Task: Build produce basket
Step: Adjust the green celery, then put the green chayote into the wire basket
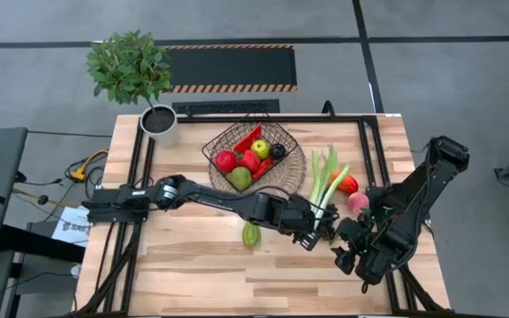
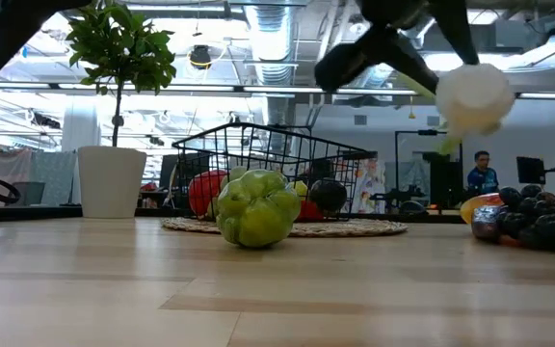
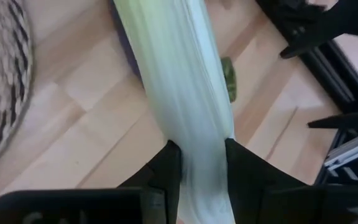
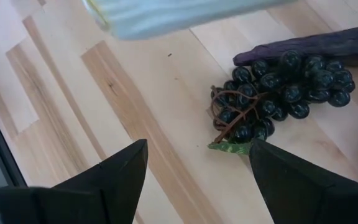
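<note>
The left gripper (image 3: 199,163) clamps its fingers on the long leek (image 1: 327,184), pale white at the held end and green-leaved beyond, lifted above the table right of the dark wire basket (image 1: 228,140), while the right gripper (image 4: 197,163) hangs open over dark grapes (image 4: 278,96)

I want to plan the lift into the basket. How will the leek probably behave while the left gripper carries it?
The leek is long and held near its white end by the left gripper, so it may swing or tilt. It looks straight, so probably stiff. Its smooth skin might slip between the fingers.
</note>
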Controlling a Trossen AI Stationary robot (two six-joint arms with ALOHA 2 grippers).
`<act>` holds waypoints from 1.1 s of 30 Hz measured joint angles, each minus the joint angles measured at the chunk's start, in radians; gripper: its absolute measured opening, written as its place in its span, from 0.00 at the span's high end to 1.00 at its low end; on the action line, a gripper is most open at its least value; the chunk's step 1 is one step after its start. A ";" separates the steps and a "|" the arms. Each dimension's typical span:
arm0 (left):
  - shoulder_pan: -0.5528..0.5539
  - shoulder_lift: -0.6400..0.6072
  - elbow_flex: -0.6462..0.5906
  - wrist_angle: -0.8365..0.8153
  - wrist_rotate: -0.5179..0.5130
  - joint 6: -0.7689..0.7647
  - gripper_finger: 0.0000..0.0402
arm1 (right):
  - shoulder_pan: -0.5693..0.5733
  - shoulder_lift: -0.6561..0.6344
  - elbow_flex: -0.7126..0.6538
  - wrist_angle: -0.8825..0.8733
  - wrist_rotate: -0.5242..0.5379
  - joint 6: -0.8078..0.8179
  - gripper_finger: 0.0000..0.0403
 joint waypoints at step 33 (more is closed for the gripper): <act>-0.093 -0.036 -0.002 -0.708 -0.046 0.044 0.19 | 0.019 0.003 0.000 -0.014 -0.036 0.098 0.24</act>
